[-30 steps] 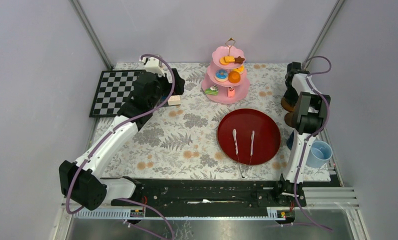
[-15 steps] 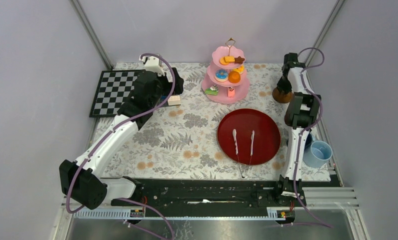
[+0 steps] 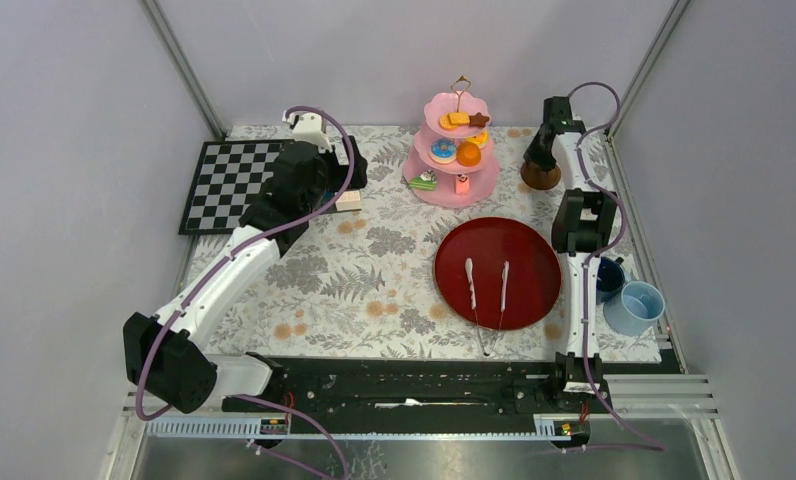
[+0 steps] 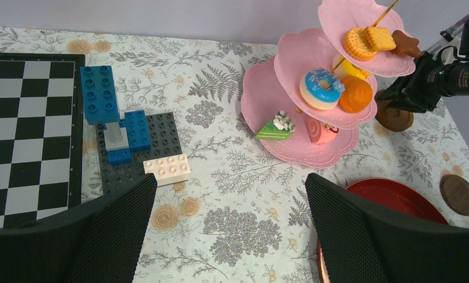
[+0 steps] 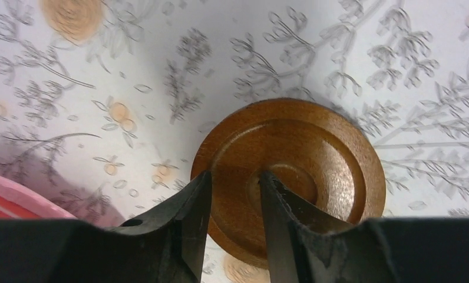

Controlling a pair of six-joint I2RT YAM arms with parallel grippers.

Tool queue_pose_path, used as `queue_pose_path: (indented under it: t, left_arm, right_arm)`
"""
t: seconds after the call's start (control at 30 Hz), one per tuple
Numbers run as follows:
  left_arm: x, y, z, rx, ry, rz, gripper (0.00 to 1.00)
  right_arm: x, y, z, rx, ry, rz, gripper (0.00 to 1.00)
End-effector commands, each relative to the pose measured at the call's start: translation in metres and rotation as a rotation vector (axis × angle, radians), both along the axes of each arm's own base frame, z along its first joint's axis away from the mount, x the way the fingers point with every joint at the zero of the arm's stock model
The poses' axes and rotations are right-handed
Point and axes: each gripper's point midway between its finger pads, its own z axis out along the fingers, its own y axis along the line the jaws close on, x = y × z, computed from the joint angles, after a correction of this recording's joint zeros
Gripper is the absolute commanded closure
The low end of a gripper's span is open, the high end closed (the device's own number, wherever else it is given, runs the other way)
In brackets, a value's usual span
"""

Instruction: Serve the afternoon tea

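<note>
Cups point(image 3: 636, 305), one light blue and one dark blue, stand at the near right corner of the desk point(image 3: 374, 270), beside the dark red tray point(image 3: 534, 250) that carries the white tongs point(image 3: 471, 280). They look thin-walled, light and easily tipped, so pinch the wall at the lip. A second saucer point(image 4: 459, 194) lies flat just right of the tray. The left pincer point(image 4: 230, 177) hangs over the left middle of the desk, fingers spread wide with nothing between them. Farther back, the pink three-tier stand point(image 3: 444, 196) bears the toy sweets point(image 3: 443, 150). These are small, light and probably slick. At the far right, near the stand but apart from it, the brown saucer point(image 5: 314, 159) lies flat on the floral cloth. The right pincer point(image 5: 232, 183) points down onto it, fingers slightly parted astride the rim, with saucer surface showing in the gap and no clamp evident. The saucer appears wooden: stiff, light, smooth and low. Recommended hold: one finger in the well and one outside the raised rim, since the flat face offers no purchase.
</note>
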Motion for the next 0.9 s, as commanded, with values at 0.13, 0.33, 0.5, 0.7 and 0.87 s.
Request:
queue_pose_path:
  t: [0.13, 0.33, 0.5, 0.7, 0.87]
  left_arm:
    - [0.005, -0.002, 0.023, -0.009, -0.052, 0.006, 0.01]
    - [0.003, -0.006, 0.026, -0.018, -0.058, -0.015, 0.01]
    - [0.0, -0.01, 0.025, -0.02, -0.064, -0.028, 0.01]
    - [-0.001, -0.011, 0.024, -0.014, -0.073, -0.03, 0.01]
    - [-0.003, -0.015, 0.024, -0.031, -0.076, -0.052, 0.01]
  right_arm:
    - [0.038, 0.018, -0.009, 0.054, -0.121, 0.038, 0.49]
    - [0.051, 0.031, 0.008, 0.13, -0.199, 0.087, 0.36]
    - [0.065, 0.05, 0.006, 0.296, -0.257, 0.084, 0.32]
    - [0.067, 0.057, 0.033, 0.315, -0.296, 0.083, 0.3]
    - [0.054, 0.043, 0.126, 0.196, -0.374, 0.118, 0.22]
